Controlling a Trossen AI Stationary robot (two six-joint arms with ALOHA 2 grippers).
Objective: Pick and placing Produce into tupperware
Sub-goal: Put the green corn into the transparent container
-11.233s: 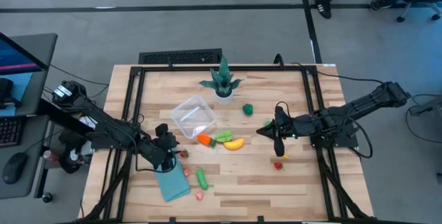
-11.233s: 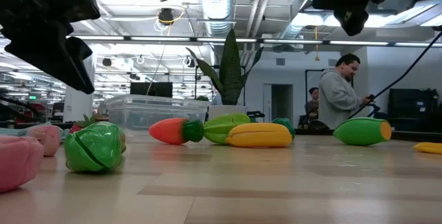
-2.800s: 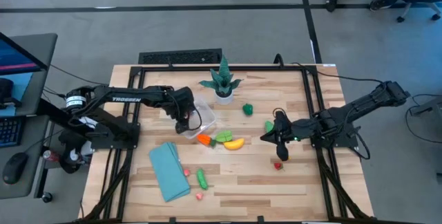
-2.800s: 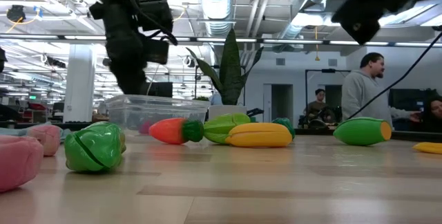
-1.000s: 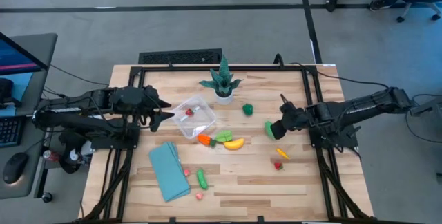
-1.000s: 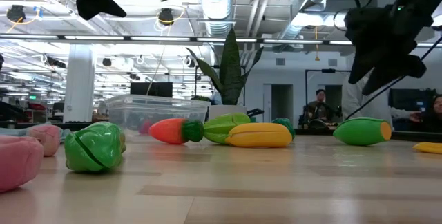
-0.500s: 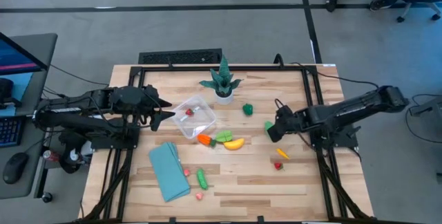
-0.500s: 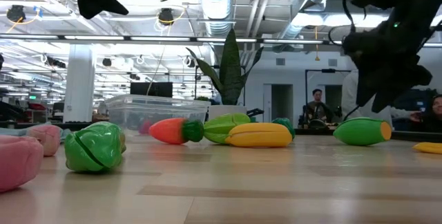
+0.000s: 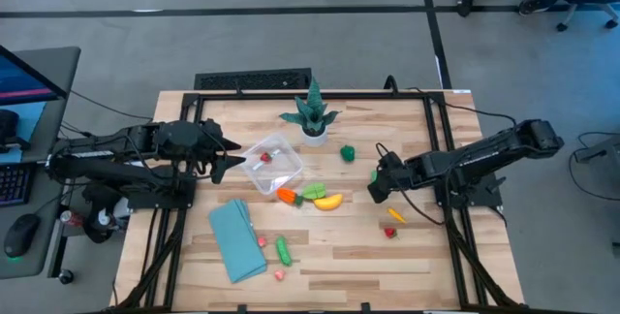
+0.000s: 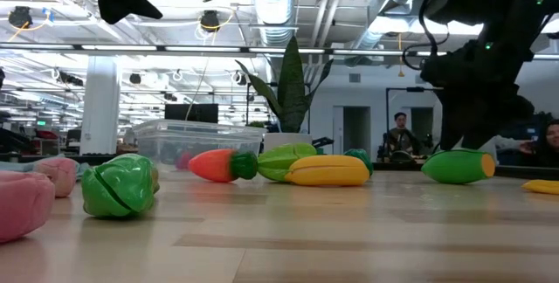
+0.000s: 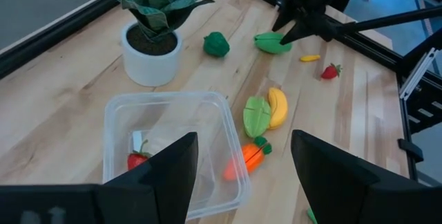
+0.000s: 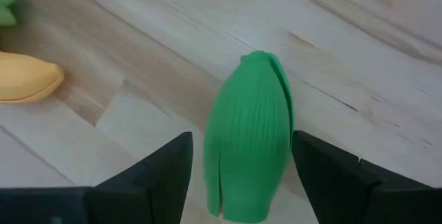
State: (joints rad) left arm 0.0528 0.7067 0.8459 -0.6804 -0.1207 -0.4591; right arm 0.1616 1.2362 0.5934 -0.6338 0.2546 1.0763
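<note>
The clear tupperware point(image 9: 283, 171) sits left of centre with a red strawberry point(image 11: 138, 160) lying in it. Loose produce lies on the wood: a carrot point(image 9: 287, 196), a green leaf piece point(image 9: 313, 192), a yellow piece point(image 9: 329, 201) and a green pepper point(image 9: 347, 153). A ribbed green piece point(image 12: 250, 134) lies on its side at mid right. My right gripper point(image 12: 242, 137) is open and points steeply down, one finger on either side of that green piece; I see no contact. My left gripper point(image 11: 243, 137) hangs open above the table, left of the tupperware.
A potted spiky plant point(image 9: 313, 115) stands behind the tupperware. A folded light-blue cloth point(image 9: 237, 240) lies near the front left, with a green cucumber point(image 9: 282, 249) and pink pieces point(image 9: 262, 241) beside it. A small yellow piece point(image 9: 396, 215) and a red strawberry point(image 9: 390, 232) lie near the right arm.
My right gripper has come down and a little toward the table's right, tipping more steeply, until its open fingers stand around the ribbed green piece. The green piece has stayed where it was.
</note>
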